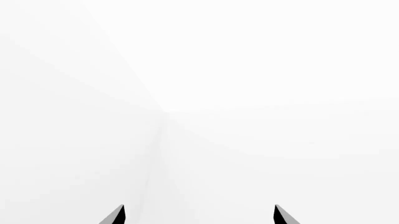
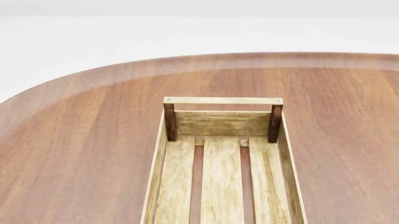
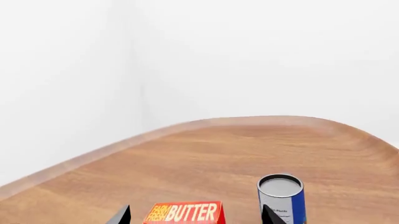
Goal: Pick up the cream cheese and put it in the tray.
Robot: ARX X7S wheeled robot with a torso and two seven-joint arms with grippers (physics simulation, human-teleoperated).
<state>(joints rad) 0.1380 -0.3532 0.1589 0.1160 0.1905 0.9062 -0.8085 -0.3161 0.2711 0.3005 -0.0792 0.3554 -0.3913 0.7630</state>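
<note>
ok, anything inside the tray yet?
Nothing on the visible slats of the tray; no cream cheese there. Its near end runs out of the head view, so that part can't be checked.

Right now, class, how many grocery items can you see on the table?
2: the butter box and the can beside it, both near the right gripper. Others may be hidden outside the views.

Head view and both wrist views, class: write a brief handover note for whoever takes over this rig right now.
Left gripper: open, empty, facing blank white.
Right gripper: open, empty, facing the butter box and the can on the table.
Tray: on the table, its visible part empty.
Cream cheese: not visible in any view.
Done: nothing yet.
Left: find the cream cheese, grasp it, place it in the tray.
</note>
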